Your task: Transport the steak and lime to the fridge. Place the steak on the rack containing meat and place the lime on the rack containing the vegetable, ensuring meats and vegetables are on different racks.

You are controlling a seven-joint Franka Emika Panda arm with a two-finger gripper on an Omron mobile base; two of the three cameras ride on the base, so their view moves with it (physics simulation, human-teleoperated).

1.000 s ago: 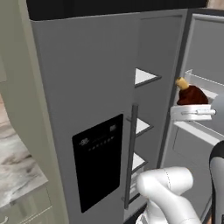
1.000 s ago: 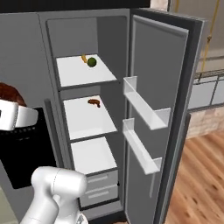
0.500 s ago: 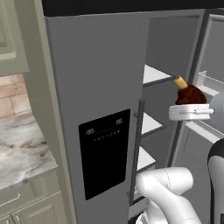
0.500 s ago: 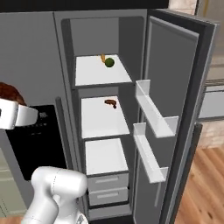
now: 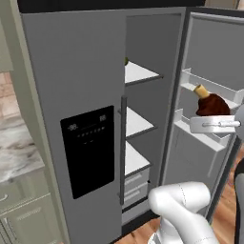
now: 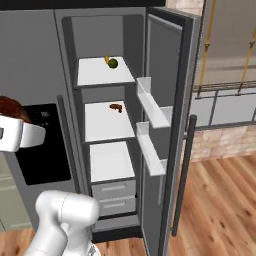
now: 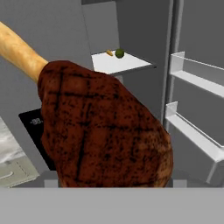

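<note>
fridge (image 6: 35, 55): tall dark-grey cabinet, its right door (image 6: 172, 100) swung wide so the white racks inside are open to the arm; the left door with the black dispenser panel (image 5: 88, 150) is shut.
door bins (image 6: 150, 102): two pale trays on the inside of the open door, nothing seen in them.
top rack (image 6: 95, 75): carries the lime (image 6: 113, 63), a small dark-green ball, with a small orange piece (image 6: 106, 59) just beside it (likely the vegetable, though too small to name). by the look of it the lime's half of the task is done.
middle rack (image 6: 100, 127): holds a small reddish-brown bit (image 6: 116, 107) near its back right, which i take for the meat already stored there, so this is the rack the steak should go on.
lower rack (image 6: 107, 162): bare white shelf above two grey drawers.
steak (image 7: 103, 140): dark reddish-brown, crossed with grill lines, tan bone end pointing up and away; it is held up in the air in front of the fridge, outside the compartment and not yet over any rack.
gripper (image 5: 214, 125): closed on the steak from below, the meat sitting above the white hand; the fingertips themselves are hidden behind the meat in the hand view.
step in hand: carrying the steak toward the middle rack; the lift keeps it clear of the door bins.
</note>
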